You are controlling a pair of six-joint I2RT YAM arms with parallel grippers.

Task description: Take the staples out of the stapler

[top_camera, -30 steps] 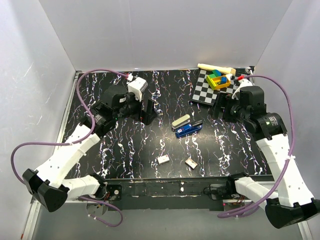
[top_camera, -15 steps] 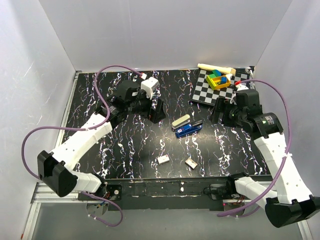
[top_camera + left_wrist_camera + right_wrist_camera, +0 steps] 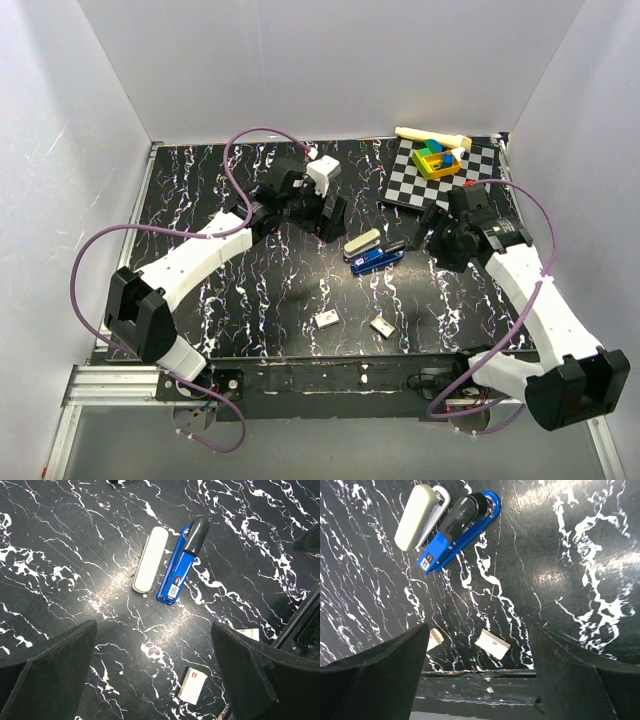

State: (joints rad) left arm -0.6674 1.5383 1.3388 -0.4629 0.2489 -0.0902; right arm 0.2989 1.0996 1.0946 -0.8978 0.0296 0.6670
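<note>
The left gripper (image 3: 328,213) and the right gripper (image 3: 432,235) both move nearer the stapler (image 3: 374,254), open and empty, ready to grab it.

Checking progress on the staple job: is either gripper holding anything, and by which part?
Nothing is held. The left gripper and right gripper both stand open; the small dark-blue stapler with its black upper arm lies free between them.

Black counter (image 3: 185,185) with white marble veining, enclosed by plain white walls (image 3: 330,70) behind it and on both sides. Soft glare patches lie on the counter; an aluminium rail (image 3: 95,380) sits at its near left corner.
</note>
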